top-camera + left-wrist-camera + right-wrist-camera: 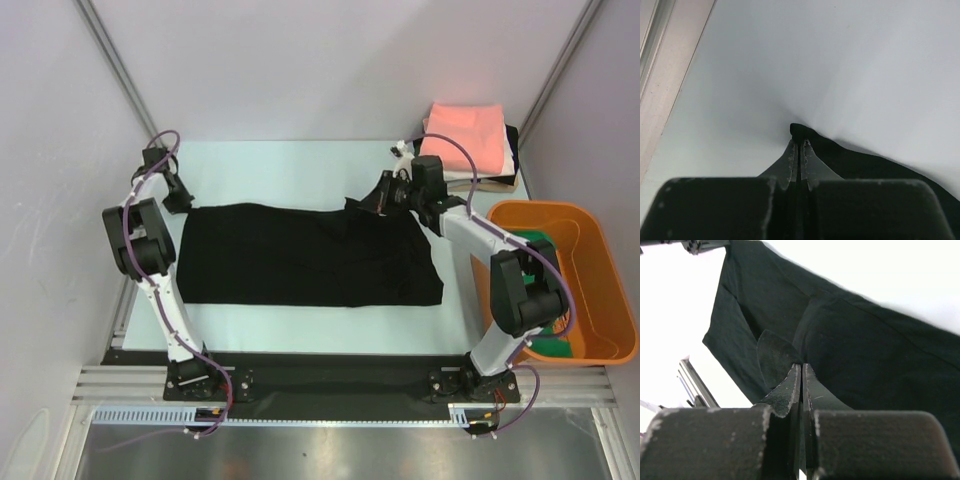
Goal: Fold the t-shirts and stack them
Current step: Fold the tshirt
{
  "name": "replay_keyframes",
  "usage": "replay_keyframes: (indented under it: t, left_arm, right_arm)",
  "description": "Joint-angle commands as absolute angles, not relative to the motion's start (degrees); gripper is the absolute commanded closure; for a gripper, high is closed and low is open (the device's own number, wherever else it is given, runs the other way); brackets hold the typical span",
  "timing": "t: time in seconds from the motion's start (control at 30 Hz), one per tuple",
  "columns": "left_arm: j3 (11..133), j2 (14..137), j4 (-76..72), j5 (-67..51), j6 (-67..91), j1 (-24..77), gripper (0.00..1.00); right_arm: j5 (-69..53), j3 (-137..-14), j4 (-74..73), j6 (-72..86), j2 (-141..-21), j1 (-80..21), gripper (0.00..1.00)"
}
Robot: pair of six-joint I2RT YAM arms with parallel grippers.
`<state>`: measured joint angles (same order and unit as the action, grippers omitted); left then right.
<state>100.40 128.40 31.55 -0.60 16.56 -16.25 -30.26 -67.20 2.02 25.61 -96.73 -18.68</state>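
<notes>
A large black t-shirt [300, 255] lies spread across the middle of the table. My left gripper [180, 200] is shut on its far left corner; in the left wrist view a small tip of black cloth [801, 131] pokes out past the closed left gripper [799, 143]. My right gripper [374, 198] is shut on the shirt's far edge right of centre, and the cloth bunches up there. In the right wrist view the closed right gripper [802, 368] pinches a fold of the black t-shirt [875, 355]. A salmon-pink t-shirt [465, 135] tops a folded stack at the back right.
An orange tub [600, 300] stands to the right of the right arm, with green cloth [548, 348] inside it. White and tan layers [500, 178] show under the pink shirt. White walls enclose the table on the left, back and right.
</notes>
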Motion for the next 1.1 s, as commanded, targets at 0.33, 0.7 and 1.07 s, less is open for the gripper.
replay_keyframes:
  t: [0.33, 0.7, 1.07]
  left_arm:
    - [87.4, 113.6, 28.7, -2.1, 20.0, -15.9, 1.0]
    - [82.3, 107.3, 28.7, 3.4, 19.6, -16.0, 1.0]
    - [76.7, 99.2, 27.3, 6.3, 18.6, -15.9, 1.0]
  right_arm:
    - [-20.3, -51.9, 3.3, 21.7, -76.9, -17.7, 1.0]
    - [-15.6, -42.7, 2.0, 23.2, -69.4, -15.2, 1.0]
    - [-15.6, -37.1, 1.6, 24.3, -63.9, -15.6, 1.0]
